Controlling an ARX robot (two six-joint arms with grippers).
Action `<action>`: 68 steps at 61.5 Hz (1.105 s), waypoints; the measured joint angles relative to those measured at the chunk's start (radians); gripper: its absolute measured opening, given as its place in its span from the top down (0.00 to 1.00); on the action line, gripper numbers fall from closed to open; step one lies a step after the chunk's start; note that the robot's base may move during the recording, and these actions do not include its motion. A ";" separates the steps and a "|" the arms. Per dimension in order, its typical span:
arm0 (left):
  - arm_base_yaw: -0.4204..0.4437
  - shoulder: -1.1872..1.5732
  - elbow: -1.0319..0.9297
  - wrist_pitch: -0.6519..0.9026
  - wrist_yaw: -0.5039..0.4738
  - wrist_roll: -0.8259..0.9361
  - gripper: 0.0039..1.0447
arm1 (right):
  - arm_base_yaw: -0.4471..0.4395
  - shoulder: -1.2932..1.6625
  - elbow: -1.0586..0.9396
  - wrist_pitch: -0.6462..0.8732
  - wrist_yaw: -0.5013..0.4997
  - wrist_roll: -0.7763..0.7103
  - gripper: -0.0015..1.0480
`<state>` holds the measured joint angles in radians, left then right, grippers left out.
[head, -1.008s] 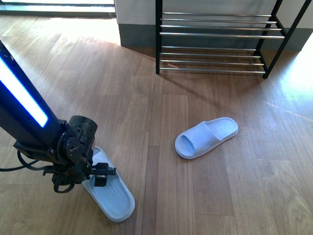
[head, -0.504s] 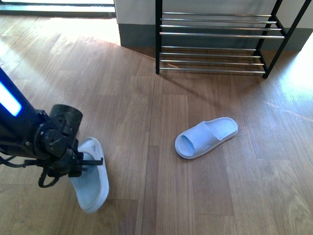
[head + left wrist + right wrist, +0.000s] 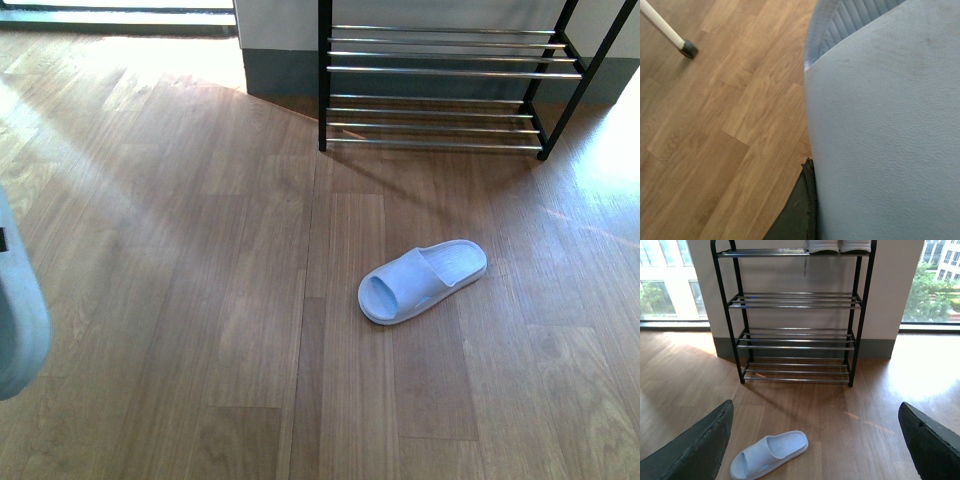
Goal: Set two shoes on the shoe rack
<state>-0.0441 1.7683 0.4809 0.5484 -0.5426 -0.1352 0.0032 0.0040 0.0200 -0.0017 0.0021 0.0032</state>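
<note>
The shoes in view are two light blue slippers. One slipper [image 3: 422, 280] lies on the wood floor in front of the black shoe rack [image 3: 440, 70], toe toward me. The other slipper [image 3: 18, 320] hangs off the floor at the far left edge of the front view. In the left wrist view this slipper [image 3: 885, 130] fills most of the picture, with one dark finger [image 3: 799, 212] of my left gripper pressed against it. My right gripper [image 3: 815, 450] is open above the floor, facing the rack [image 3: 795, 300], with the lying slipper [image 3: 769, 452] just inside its left finger.
White soles of a pair of shoes [image 3: 840, 246] show on the rack's top shelf. A white pole with a black foot [image 3: 687, 47] stands on the floor near the held slipper. The wall with grey skirting [image 3: 280, 70] is behind the rack.
My left arm has swung left and out of the front view, lifting its slipper off the floor. Only the slipper's end still shows at the left edge. The other slipper has not moved.
</note>
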 joint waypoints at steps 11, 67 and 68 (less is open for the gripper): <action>-0.059 -0.389 -0.187 -0.112 -0.162 0.026 0.98 | 0.000 0.000 0.000 0.000 0.000 0.000 0.09; -0.074 -0.557 -0.222 -0.138 -0.190 0.041 0.98 | 0.000 0.000 0.000 0.000 0.000 0.000 0.09; -0.074 -0.557 -0.222 -0.138 -0.190 0.042 0.98 | 0.000 0.000 0.000 0.000 0.000 0.000 0.09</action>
<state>-0.1181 1.2114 0.2584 0.4103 -0.7330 -0.0937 0.0032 0.0040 0.0200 -0.0017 0.0021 0.0032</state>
